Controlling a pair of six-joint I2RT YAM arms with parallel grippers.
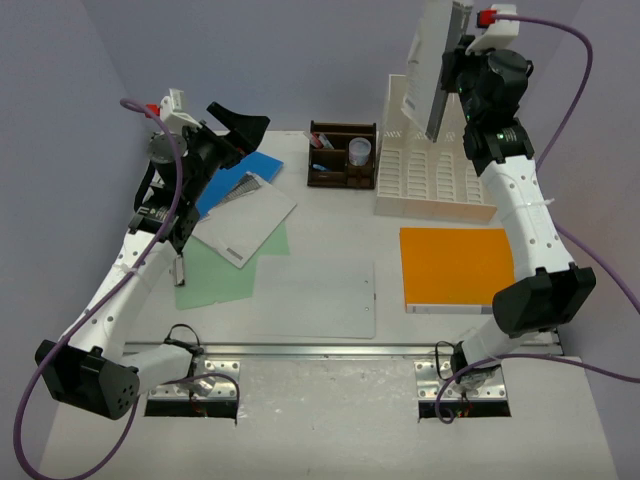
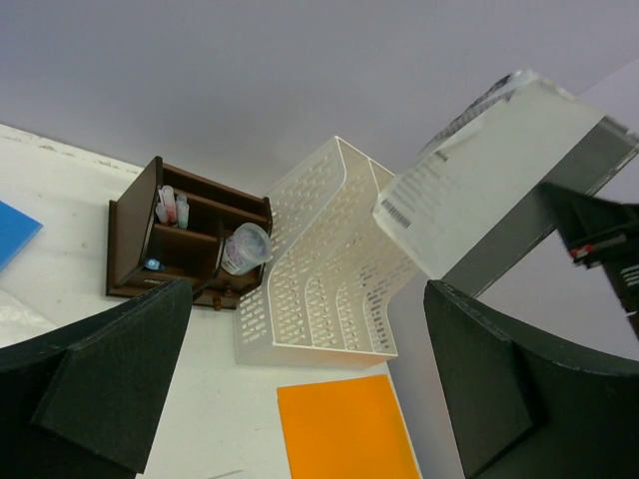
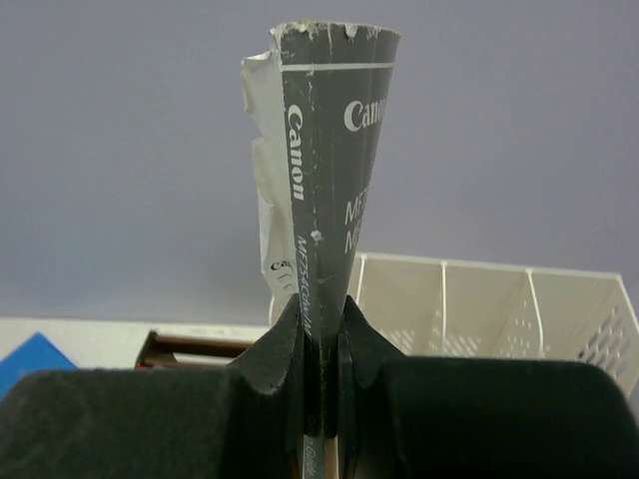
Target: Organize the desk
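The white desk (image 1: 330, 215) carries loose papers and books. My right gripper (image 1: 452, 80) is shut on a grey and white Canon manual (image 1: 436, 60), held upright by its spine above the white file rack (image 1: 435, 175). In the right wrist view the fingers (image 3: 290, 344) pinch the manual (image 3: 329, 150). My left gripper (image 1: 235, 122) is open and empty, raised over the desk's back left. Its fingers (image 2: 110, 379) frame the rack (image 2: 319, 269), the manual (image 2: 489, 170) and an orange book (image 2: 344, 429).
A dark brown pen organizer (image 1: 342, 155) stands left of the rack. The orange book (image 1: 455, 265) lies in front of the rack. A blue sheet (image 1: 240, 175), a grey booklet (image 1: 245, 215), a green sheet (image 1: 225, 265) and a clear sheet (image 1: 315, 295) lie left. A metal rail (image 1: 330, 350) runs along the near edge.
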